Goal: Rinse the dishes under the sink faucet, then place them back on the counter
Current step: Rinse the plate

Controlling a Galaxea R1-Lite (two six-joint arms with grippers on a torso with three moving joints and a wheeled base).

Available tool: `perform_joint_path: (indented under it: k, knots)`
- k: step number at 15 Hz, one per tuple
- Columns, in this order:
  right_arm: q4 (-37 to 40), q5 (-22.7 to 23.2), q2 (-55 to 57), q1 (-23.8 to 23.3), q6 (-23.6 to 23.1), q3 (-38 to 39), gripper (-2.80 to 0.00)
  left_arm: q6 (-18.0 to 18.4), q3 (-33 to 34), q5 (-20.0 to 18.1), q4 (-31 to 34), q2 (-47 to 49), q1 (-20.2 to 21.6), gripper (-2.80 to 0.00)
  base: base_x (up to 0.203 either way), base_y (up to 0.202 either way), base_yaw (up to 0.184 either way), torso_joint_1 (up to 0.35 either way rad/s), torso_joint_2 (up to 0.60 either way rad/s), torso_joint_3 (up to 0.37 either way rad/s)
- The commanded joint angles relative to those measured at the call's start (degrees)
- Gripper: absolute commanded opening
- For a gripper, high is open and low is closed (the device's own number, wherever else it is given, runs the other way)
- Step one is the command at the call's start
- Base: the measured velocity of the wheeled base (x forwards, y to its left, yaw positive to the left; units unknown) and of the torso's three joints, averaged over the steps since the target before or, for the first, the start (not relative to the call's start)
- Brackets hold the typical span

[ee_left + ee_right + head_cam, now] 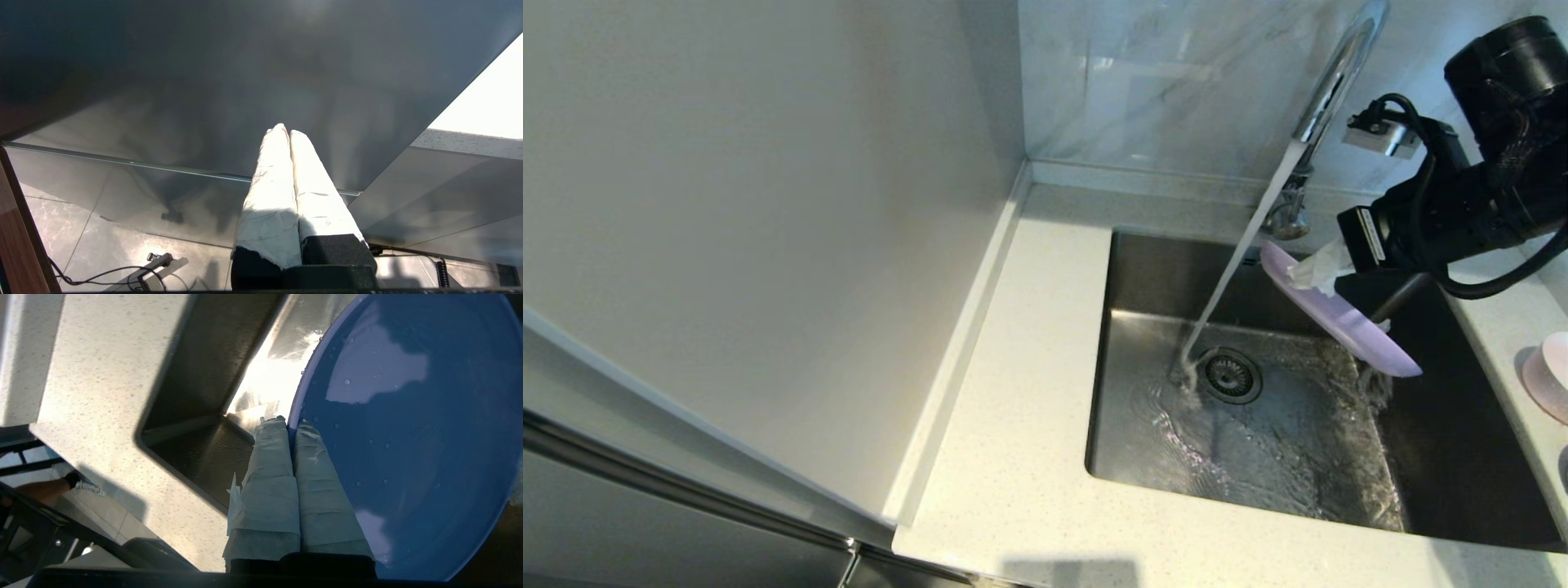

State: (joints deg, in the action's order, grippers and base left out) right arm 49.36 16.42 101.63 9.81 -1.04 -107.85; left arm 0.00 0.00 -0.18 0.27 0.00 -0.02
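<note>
Water is streaming from the sink faucet [1327, 90] into the steel basin [1143, 327] as the right gripper [288, 422], its taped fingers [269, 465] clenched on the rim of the lavender plate [1339, 314], is holding it tilted over the basin, just beside the stream. The left gripper [288, 132] is sitting pressed together and empty, away from the basin. A pink dish [1547, 376] is resting on the counter [1021, 343] beside the basin.

Your right arm [1486, 196] black and bulky, looped black cable, white label, fingers [314, 486] wrapped in pale wrinkled tape.
</note>
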Motion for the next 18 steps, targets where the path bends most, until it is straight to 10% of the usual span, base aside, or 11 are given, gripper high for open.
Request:
perform_joint_path:
  k: [1,5,11,18]
  knots:
    - [0.28,0.49,-2.15,-2.79,-0.12,2.35,-2.80,0.00,0.00,0.01,0.00,0.00,0.02,-2.80,0.000,0.000,0.000,0.000,0.00,0.000]
    - [0.27,10.85,-5.51,-9.08,2.59,4.93,-2.80,0.00,0.00,0.01,0.00,0.00,0.02,-2.80,0.000,0.000,0.000,0.000,0.00,0.000]
    - [-11.08,18.40,-5.17,-9.41,33.74,2.15,-2.80,0.00,0.00,0.01,0.00,0.00,0.02,-2.80,0.000,0.000,0.000,0.000,0.00,0.000]
    - [-22.03,13.50,-0.21,-8.94,55.33,1.53,-2.80,0.00,0.00,-0.06,0.00,0.00,0.02,-2.80,0.000,0.000,0.000,0.000,0.00,0.000]
